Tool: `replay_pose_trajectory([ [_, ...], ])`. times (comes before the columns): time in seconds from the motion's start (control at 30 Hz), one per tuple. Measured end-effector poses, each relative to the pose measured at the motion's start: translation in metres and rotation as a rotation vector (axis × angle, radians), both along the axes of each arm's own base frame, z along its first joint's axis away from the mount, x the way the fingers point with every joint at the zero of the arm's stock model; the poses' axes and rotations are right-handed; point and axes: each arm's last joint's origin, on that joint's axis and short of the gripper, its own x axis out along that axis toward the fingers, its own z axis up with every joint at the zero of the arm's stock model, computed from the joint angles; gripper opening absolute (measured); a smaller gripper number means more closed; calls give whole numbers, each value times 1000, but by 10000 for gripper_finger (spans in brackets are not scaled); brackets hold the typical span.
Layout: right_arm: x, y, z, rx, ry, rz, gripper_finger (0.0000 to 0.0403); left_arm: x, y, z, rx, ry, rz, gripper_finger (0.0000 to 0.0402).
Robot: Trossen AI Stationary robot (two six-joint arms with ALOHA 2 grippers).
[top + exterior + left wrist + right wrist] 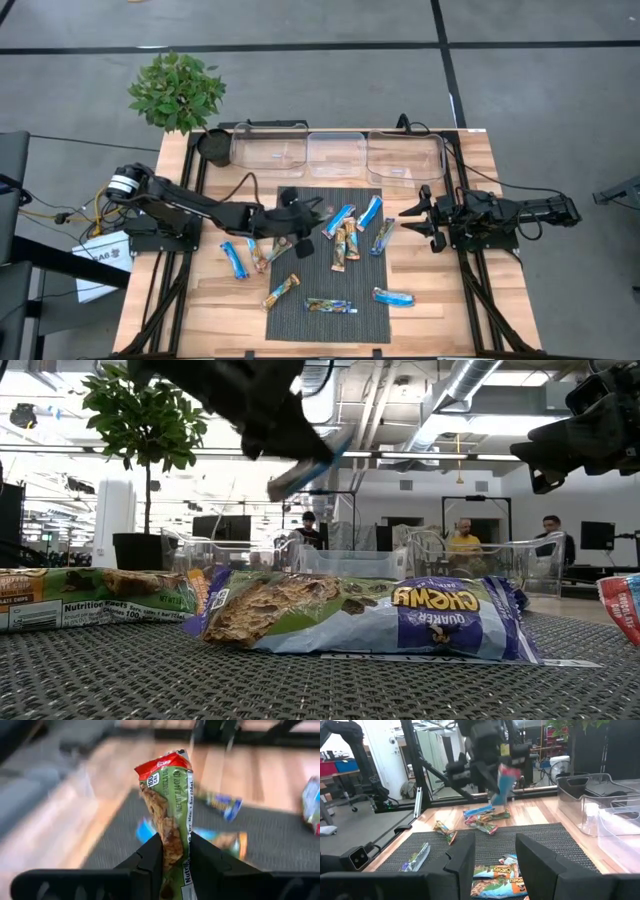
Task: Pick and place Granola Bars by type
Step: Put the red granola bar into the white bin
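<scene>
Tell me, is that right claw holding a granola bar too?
No: in its own wrist view the right gripper stands open with nothing between its fingers, while the left gripper clamps a green-wrapped bar.

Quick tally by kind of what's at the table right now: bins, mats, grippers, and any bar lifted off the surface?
Clear bins: 3
Black mesh mat: 1
Grippers: 2, the left gripper and the right gripper
Granola bar lifted, in the left gripper's jaws: 1
Total: 7
</scene>
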Motion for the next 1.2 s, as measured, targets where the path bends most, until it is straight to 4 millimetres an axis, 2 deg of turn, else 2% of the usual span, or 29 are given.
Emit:
replay_pose_trajectory([
  [0.27,0,0,0,0,0,0,134,6,13,17,132,-115,-13,75],
  [0.5,0,0,0,0,0,0,134,6,14,19,216,-101,-23,75],
  [0.73,0,0,0,0,0,0,133,8,20,23,216,-141,3,75],
  [1.0,0,0,0,0,0,0,133,11,52,29,214,-216,98,75],
  [1.2,0,0,0,0,0,0,134,9,93,32,177,-239,210,75],
])
